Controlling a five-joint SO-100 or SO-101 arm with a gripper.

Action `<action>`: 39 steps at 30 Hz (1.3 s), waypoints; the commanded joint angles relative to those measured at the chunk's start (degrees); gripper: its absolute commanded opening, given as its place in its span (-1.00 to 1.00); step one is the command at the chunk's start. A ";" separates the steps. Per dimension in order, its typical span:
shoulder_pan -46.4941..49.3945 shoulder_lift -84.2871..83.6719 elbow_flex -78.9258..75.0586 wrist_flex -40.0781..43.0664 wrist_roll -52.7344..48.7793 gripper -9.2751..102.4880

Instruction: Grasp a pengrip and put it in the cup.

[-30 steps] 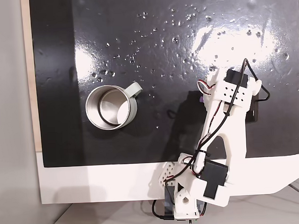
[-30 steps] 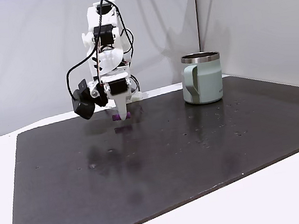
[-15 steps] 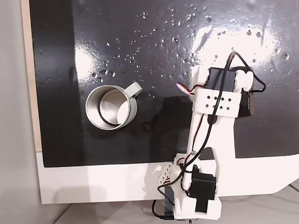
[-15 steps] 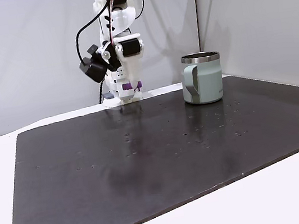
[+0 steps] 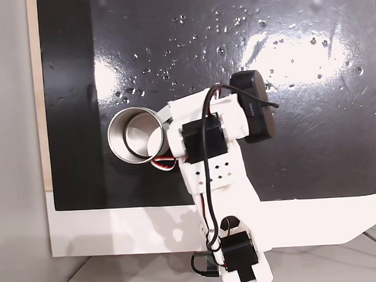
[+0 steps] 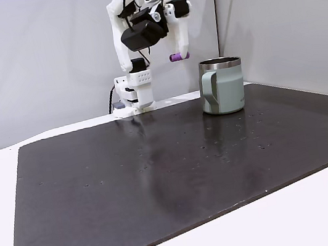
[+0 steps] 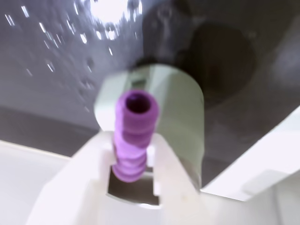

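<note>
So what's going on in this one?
A single white arm is carrying a small purple pengrip, clamped between its gripper fingers, toward a metal cup standing on the black mat. In the side fixed view the pengrip hangs in the air just left of the cup's rim, above rim height. In the top-down fixed view the arm's wrist overlaps the cup's right side. The pengrip is not yet released.

1. Bright overhead light throws white glare patches across the glossy black mat (image 5: 298,80) in a fixed view.
2. The wrist view is motion-blurred and soft.
3. The side fixed view is evenly lit and sharp.
</note>
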 commanded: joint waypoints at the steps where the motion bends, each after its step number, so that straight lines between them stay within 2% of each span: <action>1: -5.19 3.16 -4.22 1.23 0.35 -0.84; 11: -18.19 0.44 -9.40 1.05 0.26 -0.84; 33: -21.01 -5.36 -16.44 0.79 0.97 -0.83; 35: -21.18 -5.36 -16.35 0.79 0.53 -0.74; 39: -21.45 -5.01 -15.56 0.79 -0.53 -0.31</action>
